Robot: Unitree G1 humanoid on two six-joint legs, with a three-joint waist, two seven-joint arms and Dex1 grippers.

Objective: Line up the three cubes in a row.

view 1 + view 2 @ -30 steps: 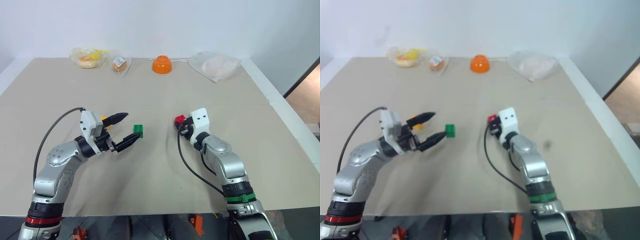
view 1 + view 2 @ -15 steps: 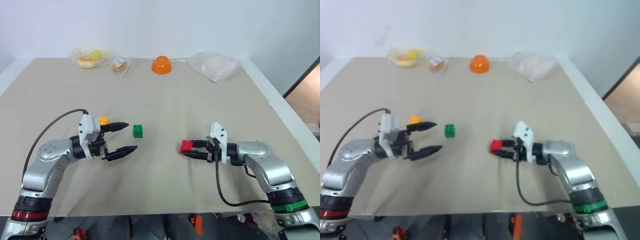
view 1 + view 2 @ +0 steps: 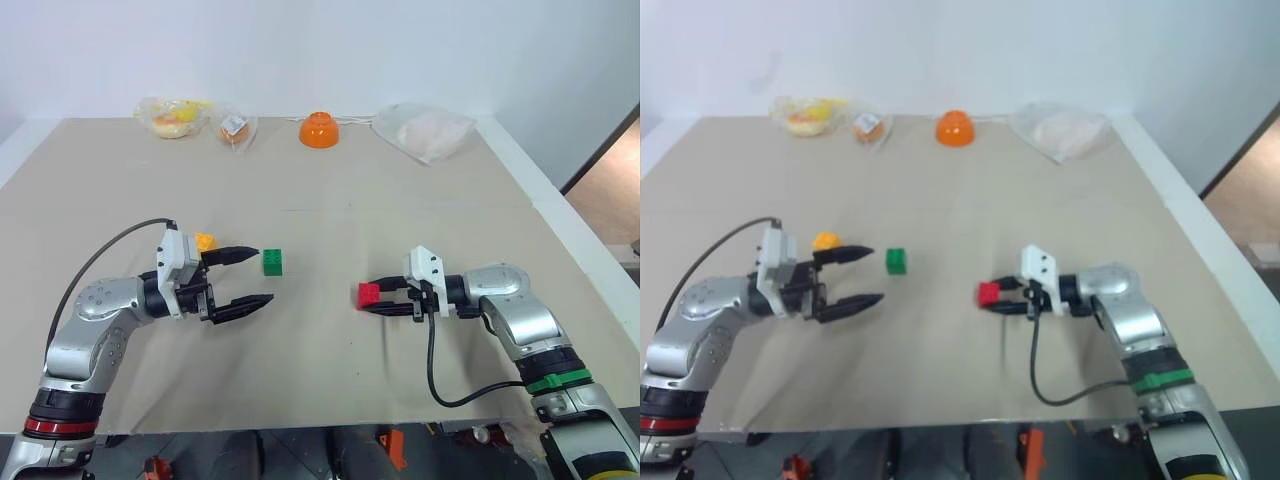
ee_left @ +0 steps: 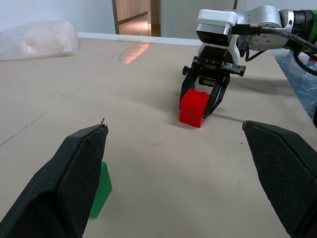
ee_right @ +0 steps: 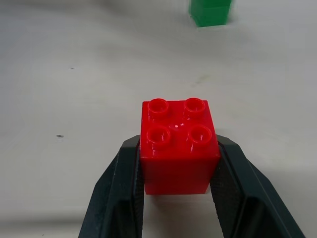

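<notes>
Your red cube [image 3: 368, 294] is sitting studs-up and square between the fingers of your right gripper [image 3: 375, 298], which is clamped on its two side faces. Seen from the right wrist, the four studs are facing straight up and the block is not tilting. It is as wide as it is deep, so there is no long axis to speak of. The right gripper is reaching in from the right, pointing toward your left, with the cube at its very tip, low over the table [image 3: 330, 170]; whether the cube's base is touching the surface you cannot tell.

Your green cube [image 3: 272, 262] is standing upright on the table, well apart from the red one and to its left. The yellow-orange cube [image 3: 205, 241] is lying further left again, close behind the upper finger of your left gripper [image 3: 258, 275], partly hidden by the wrist.

Your left gripper is standing wide apart and gripping nothing, pointing right, with the green cube just off its upper fingertip.

You are working with bare table between green and red, and more open surface in front of both. The orange bowl [image 3: 317, 130] and the plastic bags [image 3: 425, 131] are sitting far back along the rear edge, well clear of the cubes.
</notes>
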